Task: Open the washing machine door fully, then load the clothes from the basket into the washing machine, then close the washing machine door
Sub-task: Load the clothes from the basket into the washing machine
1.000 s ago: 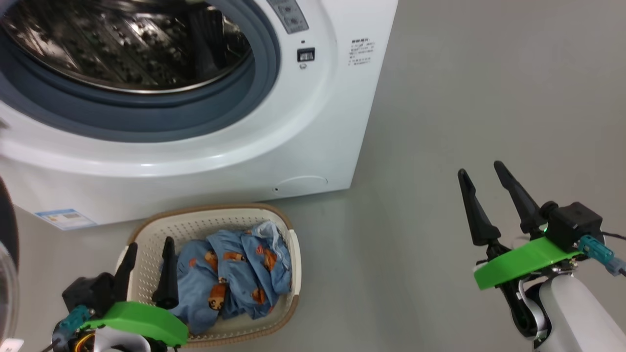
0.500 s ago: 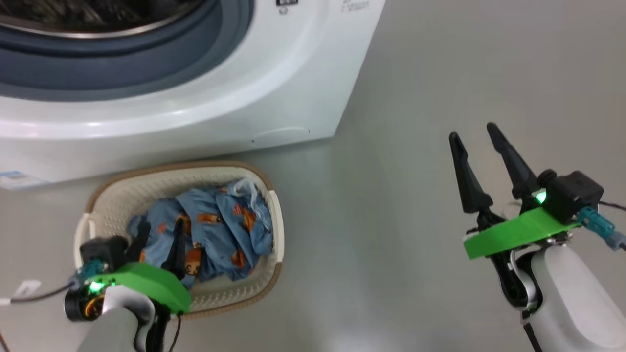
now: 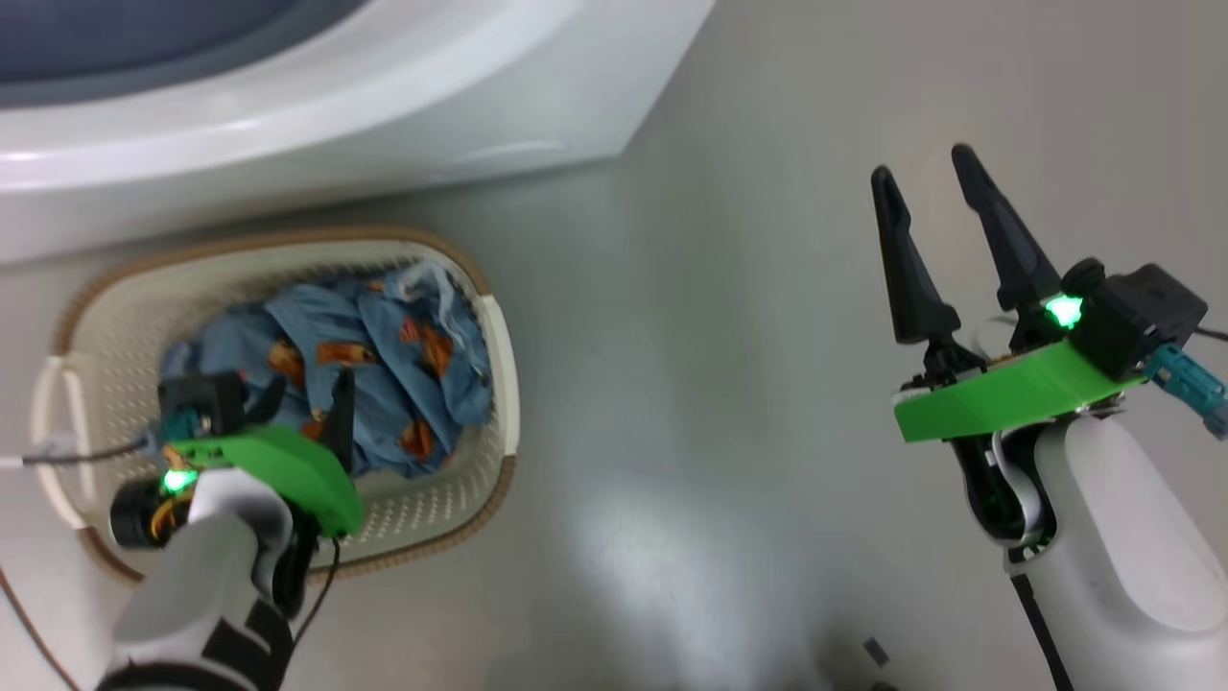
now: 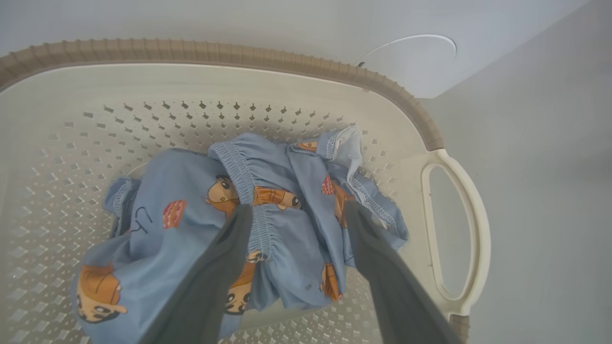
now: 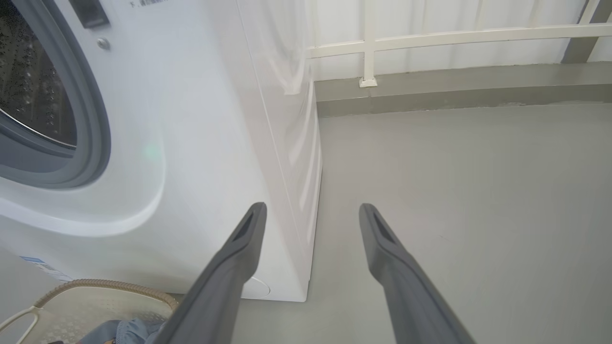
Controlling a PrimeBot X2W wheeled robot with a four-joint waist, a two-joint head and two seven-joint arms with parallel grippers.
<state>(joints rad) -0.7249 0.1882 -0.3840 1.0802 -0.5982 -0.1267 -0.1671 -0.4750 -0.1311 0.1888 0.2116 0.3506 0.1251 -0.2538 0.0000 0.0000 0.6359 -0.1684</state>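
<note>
The cream basket (image 3: 288, 235) with its brown rim stands on the floor just in front of the white washing machine (image 3: 384, 106). Light blue clothes (image 3: 384, 355) with orange figures lie bunched inside. My left gripper (image 3: 307, 389) is above the basket, open. Its fingers (image 4: 229, 248) are still above the clothes (image 4: 181, 191), tips not yet at the fabric. My right gripper (image 3: 921, 163) hangs open and empty over bare floor to the right. In the right wrist view this gripper (image 5: 312, 207) points at the machine's front corner (image 5: 287, 191), with the drum opening (image 5: 33, 95) at far left. The washing machine door is out of view.
Grey floor (image 3: 720, 384) stretches wide to the right of the basket. Behind the machine run a low kerb (image 5: 454, 91) and a cream railing (image 5: 368, 48). The basket's side handle (image 4: 459, 229) faces right. A thin cable (image 3: 58, 456) trails from my left wrist.
The head camera has tilted down, so the machine slid up the picture. My left gripper has come down toward the clothes in the basket, still open. The right gripper has moved down and sideways.
</note>
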